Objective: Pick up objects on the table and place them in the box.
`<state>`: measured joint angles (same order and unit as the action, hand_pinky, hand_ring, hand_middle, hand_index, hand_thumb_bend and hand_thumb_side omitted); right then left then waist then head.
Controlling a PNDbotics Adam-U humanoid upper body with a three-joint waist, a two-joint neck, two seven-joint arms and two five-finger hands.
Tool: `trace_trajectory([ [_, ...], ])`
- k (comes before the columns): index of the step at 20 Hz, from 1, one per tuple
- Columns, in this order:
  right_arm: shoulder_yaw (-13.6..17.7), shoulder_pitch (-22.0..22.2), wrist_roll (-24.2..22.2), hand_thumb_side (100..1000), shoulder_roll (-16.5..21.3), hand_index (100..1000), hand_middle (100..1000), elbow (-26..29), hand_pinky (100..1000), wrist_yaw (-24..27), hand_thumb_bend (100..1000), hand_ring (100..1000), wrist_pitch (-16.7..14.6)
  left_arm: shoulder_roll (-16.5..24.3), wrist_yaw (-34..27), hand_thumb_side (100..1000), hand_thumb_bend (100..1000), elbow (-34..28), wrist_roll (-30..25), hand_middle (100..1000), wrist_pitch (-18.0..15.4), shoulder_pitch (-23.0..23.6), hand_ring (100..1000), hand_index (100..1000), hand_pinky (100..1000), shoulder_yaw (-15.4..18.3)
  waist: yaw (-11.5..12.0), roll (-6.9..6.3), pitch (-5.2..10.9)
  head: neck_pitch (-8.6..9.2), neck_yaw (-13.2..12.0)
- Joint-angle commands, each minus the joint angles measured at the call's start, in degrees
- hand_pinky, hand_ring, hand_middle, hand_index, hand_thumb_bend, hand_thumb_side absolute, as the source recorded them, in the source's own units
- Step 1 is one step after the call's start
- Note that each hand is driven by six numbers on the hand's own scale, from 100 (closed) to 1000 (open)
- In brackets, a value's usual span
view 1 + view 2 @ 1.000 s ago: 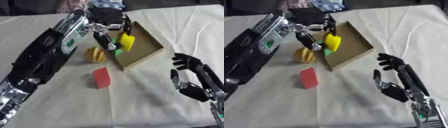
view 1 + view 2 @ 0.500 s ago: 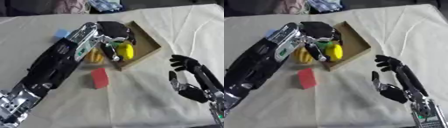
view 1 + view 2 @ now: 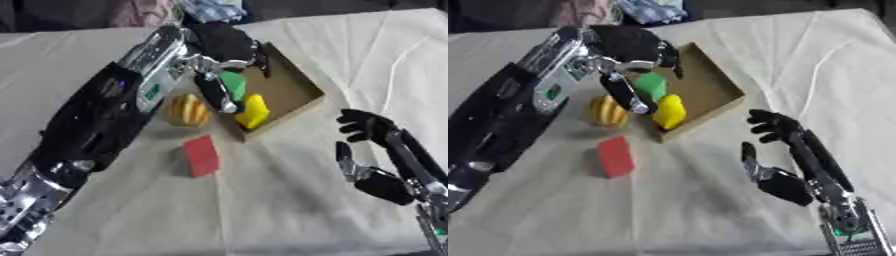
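An open cardboard box [image 3: 290, 86] stands on the cloth-covered table, and my left hand [image 3: 224, 44] hangs over its left side with fingers spread. One finger [image 3: 215, 93] points down beside a green block [image 3: 234, 84] inside the box. A yellow object [image 3: 254, 111] leans in the box's near corner, free of the hand. Just left of the box, on the cloth, sits an orange striped round object [image 3: 188, 110]. A red block [image 3: 202, 156] lies nearer to me. My right hand [image 3: 382, 184] idles open at the lower right, fingers level.
Crumpled pink cloth [image 3: 140, 11] and blue-patterned cloth [image 3: 210, 8] lie along the table's far edge. My left forearm [image 3: 105, 115] crosses the table's left part and hides what lies under it. White cloth [image 3: 289, 200] spreads bare in front of the box.
My left hand carried the yellow object down into the box and let go of it. The view has barely shifted, so the box sits much the same in the picture. The right hand stayed put.
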<state>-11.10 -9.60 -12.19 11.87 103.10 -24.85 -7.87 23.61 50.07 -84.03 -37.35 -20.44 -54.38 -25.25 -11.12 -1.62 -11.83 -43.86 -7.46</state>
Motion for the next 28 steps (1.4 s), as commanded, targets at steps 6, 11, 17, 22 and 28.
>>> trace_trajectory([
  [6, 0.9, -0.5, 0.2, 358, 1.0, 901, 775, 0.3, 701, -0.5, 100, 767, 0.1, 13.5, -12.8, 342, 436, -14.1, -12.9, 774, 1.2, 2.2, 748, 850, 791, -1.4, 0.8, -0.37, 1.79, 0.11, 1.1],
  [11, 0.5, -0.7, -2.0, 374, 1.2, 890, 766, -0.1, 704, -1.1, 100, 764, -0.1, 18.0, -14.0, 334, 457, -16.1, -14.6, 781, 0.8, 6.3, 757, 852, 799, -3.0, 1.1, -0.68, 1.75, 0.52, 1.7],
  [17, 0.5, -0.7, -7.3, 379, 1.2, 878, 686, -0.1, 697, -1.8, 100, 723, -0.7, 19.3, -13.4, 320, 492, -16.3, -14.6, 800, -1.1, 8.3, 774, 866, 810, -3.4, 1.1, -0.7, 1.67, 0.64, 1.8],
  [22, 1.1, -0.8, -7.1, 394, 0.9, 838, 629, 1.1, 675, 1.5, 100, 684, -2.6, 18.3, -12.8, 337, 519, -15.9, -13.3, 807, -3.9, 9.1, 784, 873, 818, -4.8, 0.7, -0.66, 1.61, 0.68, 1.7],
  [28, 2.3, -1.0, -0.3, 418, 1.0, 806, 587, 2.0, 644, 9.3, 100, 635, -4.0, 17.5, -11.5, 344, 532, -14.4, -12.7, 806, -6.6, 11.0, 790, 874, 824, -6.7, 0.4, -0.72, 1.51, 0.85, 1.8],
])
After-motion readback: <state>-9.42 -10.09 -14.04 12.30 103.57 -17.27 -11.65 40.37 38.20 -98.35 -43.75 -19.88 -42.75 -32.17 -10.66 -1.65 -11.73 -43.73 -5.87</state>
